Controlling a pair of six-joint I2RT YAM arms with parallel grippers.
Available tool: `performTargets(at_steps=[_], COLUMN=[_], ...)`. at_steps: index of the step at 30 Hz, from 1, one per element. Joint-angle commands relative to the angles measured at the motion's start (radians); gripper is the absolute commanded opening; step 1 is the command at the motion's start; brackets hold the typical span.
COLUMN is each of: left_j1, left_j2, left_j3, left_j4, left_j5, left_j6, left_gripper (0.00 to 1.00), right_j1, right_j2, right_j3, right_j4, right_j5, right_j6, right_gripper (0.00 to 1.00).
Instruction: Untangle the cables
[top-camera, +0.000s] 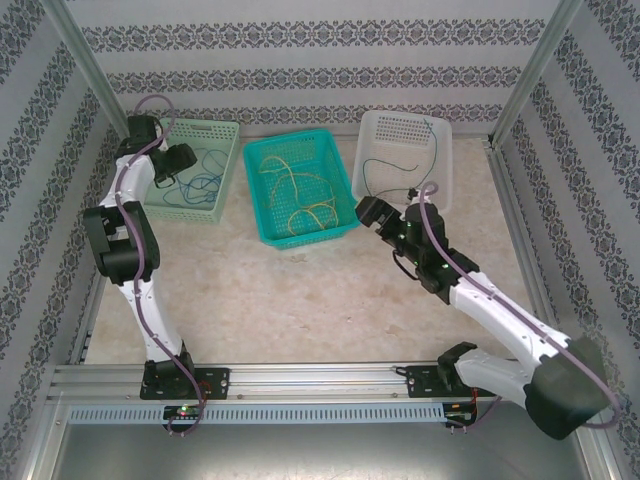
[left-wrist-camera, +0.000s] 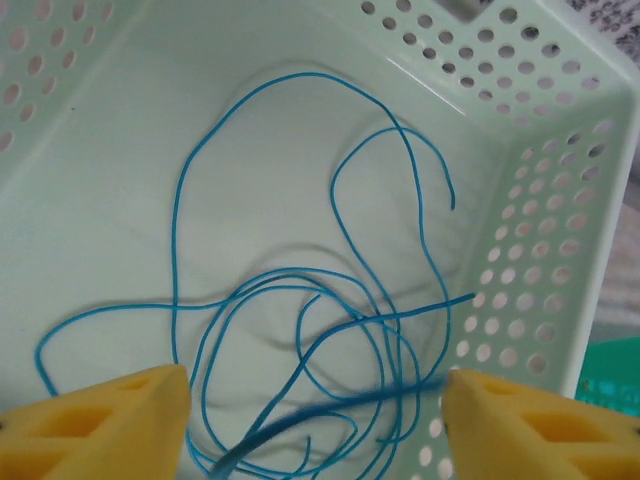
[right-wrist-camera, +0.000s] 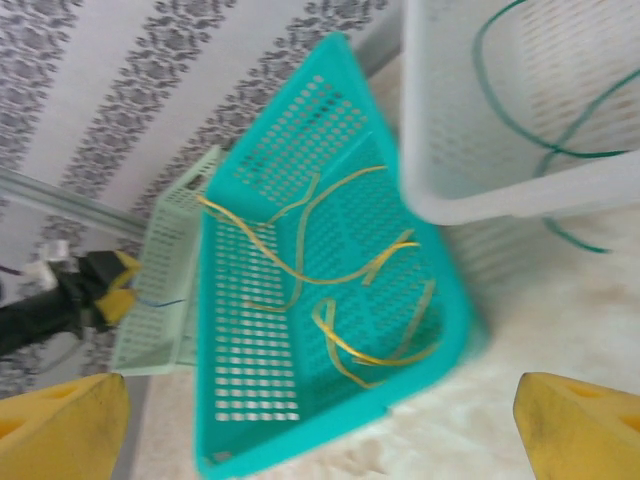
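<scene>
Three colours are judged sorted: blue cables (top-camera: 203, 185) upper left, yellow cables (top-camera: 300, 195) centre, green cable (top-camera: 436, 150) upper right; left gripper (left-wrist-camera: 315, 378) and right gripper (right-wrist-camera: 320, 390) are spread wide.

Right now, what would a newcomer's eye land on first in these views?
Three far-side baskets, one wire colour each: curly blue wires in the pale green perforated plastic basket at left, yellow wires in the teal plastic basket at centre, a green wire in the white plastic basket at right. The left tool hangs open just above the blue wires; the right tool, open, faces the teal plastic basket.
</scene>
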Motion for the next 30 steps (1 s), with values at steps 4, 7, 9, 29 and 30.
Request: performTargets(at_steps=[4, 7, 9, 29, 30], left_j1=[-0.003, -0.013, -0.015, -0.194, -0.215], left_j2=[-0.108, -0.183, -0.230, -0.924, -0.926], left_j3=[-0.038, -0.068, -0.081, -1.150, -1.181], left_j4=[-0.027, -0.014, -0.016, 0.684, 0.726], left_j5=[-0.049, -0.132, -0.179, -0.484, -0.502], left_j6=[-0.006, -0.010, -0.010, 0.098, 0.120], left_gripper=[1.00, 1.00, 1.00, 1.00, 1.00], right_j1=[-0.087, -0.146, -0.185, -0.324, -0.331], right_j2=[-0.112, -0.151, -0.174, 0.025, 0.070], right_j3=[-0.059, -0.087, -0.087, -0.462, -0.452], right_j4=[-0.236, -0.269, -0.317, 0.634, 0.668], right_j5=[0.017, 0.008, 0.017, 0.262, 0.256], right_j6=[-0.119, -0.167, -0.237, -0.904, -0.902], right_gripper=[0.98, 0.98, 0.98, 0.98, 0.98])
